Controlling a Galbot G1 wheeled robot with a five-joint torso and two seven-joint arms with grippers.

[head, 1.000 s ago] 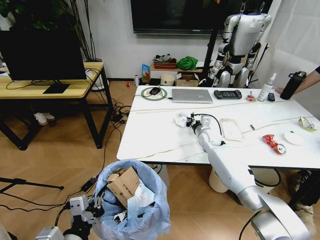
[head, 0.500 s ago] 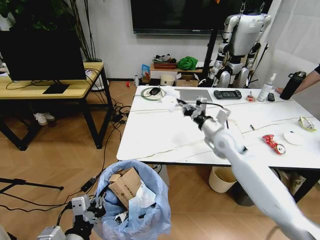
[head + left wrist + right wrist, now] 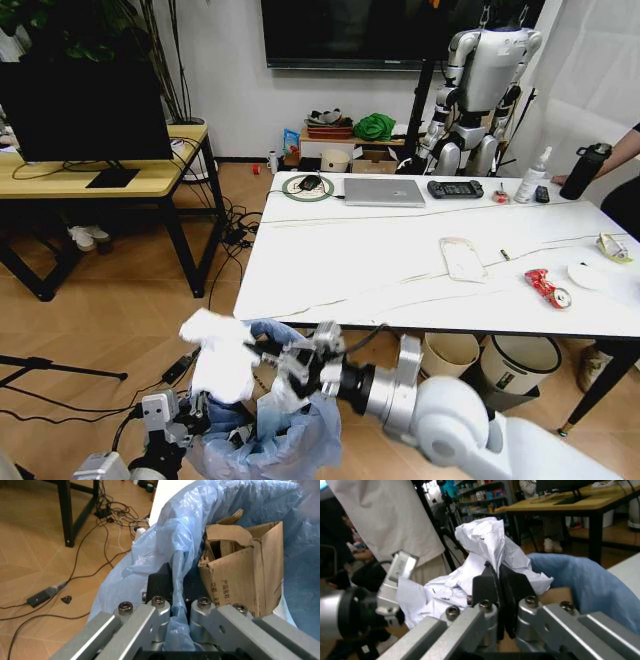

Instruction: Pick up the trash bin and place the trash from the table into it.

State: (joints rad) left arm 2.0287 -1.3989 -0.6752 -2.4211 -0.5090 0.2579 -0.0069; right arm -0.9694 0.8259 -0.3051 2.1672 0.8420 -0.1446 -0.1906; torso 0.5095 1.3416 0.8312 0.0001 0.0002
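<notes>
The right arm reaches low across the front of the robot, below the near edge of the table, its forearm running leftward from the lower right. The right gripper sits at the end of it, right over the trash bin. Its fingers are pressed together on a wad of crumpled white paper, and the paper hangs just above the bin's left rim. From the right wrist, the paper bulges up past the black finger pads, with the blue bag just behind it.

Down at the lower left, the left gripper is at the near-left side of the bin, off the floor beside the table. From the left wrist, its fingers are clamped on the bin's rim, with a fold of the crinkled blue bag pinched between them. A brown cardboard piece stands upright inside the bin, close against the gripper.

Up on the table, litter waits toward the right side: a clear wrapper near the middle, a crushed red can nearer the right edge, a white lid just right of the can. A laptop lies at the far edge.
</notes>
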